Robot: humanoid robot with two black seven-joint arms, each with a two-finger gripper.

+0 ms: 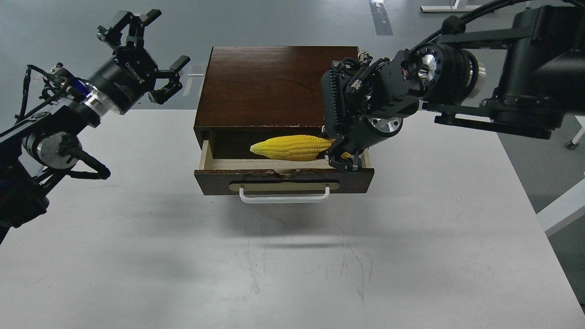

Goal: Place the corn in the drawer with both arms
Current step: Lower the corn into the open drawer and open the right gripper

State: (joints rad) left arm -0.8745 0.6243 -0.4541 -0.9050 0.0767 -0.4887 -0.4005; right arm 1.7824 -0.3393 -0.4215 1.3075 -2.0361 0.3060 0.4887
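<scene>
The yellow corn (292,148) lies level, tip to the left, over the open drawer (283,171) of the dark brown wooden box (269,87). My right gripper (340,157) is shut on the corn's thick right end, just above the drawer's right side. The drawer is pulled out towards me, showing its pale inside and white bar handle (284,196). My left gripper (144,50) is open and empty, raised to the left of the box, well clear of it.
The box stands at the back middle of a white table (292,256). The table's right edge borders grey floor. A white leg of other furniture (562,208) shows at the far right.
</scene>
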